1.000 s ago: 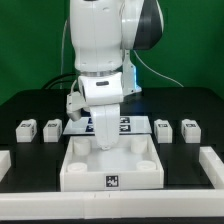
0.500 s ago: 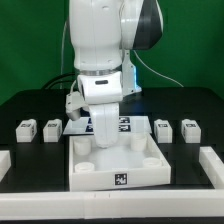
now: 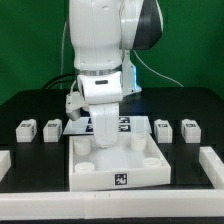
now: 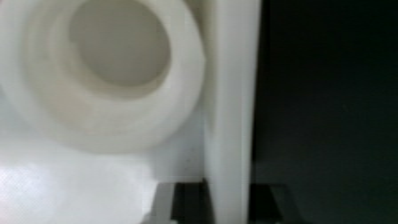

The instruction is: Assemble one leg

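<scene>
Several legs, small white tagged blocks, stand in a row on the black table: two at the exterior view's left (image 3: 27,128) (image 3: 52,129) and two at its right (image 3: 163,128) (image 3: 189,128). The large white tray-like part (image 3: 115,178) with round corner sockets lies in front. My gripper (image 3: 105,140) is down at the tray's far wall. In the wrist view my gripper (image 4: 228,200) has one dark finger (image 4: 189,208) on each side of the thin white wall (image 4: 228,100), shut on it. A round socket (image 4: 116,70) shows beside the wall. No leg is held.
The marker board (image 3: 124,124) lies behind the tray, partly hidden by my arm. White rails lie at the front left (image 3: 5,160) and front right (image 3: 212,165) of the table. A green backdrop stands behind.
Between one second and half a second ago the tray shifted slightly toward the exterior view's right and back with my gripper on it. Nothing has moved since.
</scene>
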`<state>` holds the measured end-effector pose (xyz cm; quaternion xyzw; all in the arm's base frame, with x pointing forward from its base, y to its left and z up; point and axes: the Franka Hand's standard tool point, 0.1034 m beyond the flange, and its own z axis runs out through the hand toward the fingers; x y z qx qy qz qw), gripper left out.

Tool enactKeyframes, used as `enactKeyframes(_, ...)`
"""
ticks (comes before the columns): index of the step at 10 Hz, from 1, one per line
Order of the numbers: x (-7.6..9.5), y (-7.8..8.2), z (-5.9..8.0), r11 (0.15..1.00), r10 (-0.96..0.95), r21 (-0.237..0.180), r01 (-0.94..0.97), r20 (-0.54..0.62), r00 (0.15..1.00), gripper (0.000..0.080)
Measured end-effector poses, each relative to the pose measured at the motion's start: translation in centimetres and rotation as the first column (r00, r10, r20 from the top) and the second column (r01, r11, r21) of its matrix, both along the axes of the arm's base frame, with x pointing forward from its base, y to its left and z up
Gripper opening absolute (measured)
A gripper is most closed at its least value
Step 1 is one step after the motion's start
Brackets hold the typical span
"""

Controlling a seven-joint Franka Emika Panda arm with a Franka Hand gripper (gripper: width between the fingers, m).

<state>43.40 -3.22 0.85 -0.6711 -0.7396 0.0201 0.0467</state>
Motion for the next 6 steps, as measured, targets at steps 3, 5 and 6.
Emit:
enactKeyframes(3, 2.8, 3.6, 0.1, 0.995, -0.095, 0.007, 0.095, 0.023, 0.995, 0.0068)
enactKeyframes(5, 4.8, 6.5, 0.2, 0.992, -0.128, 0.016, 0.127, 0.036, 0.991, 0.0067)
enactKeyframes(6, 5.4, 7.1, 0.1, 0.993, -0.119, 0.019, 0.119, 0.041, 0.992, 0.0066)
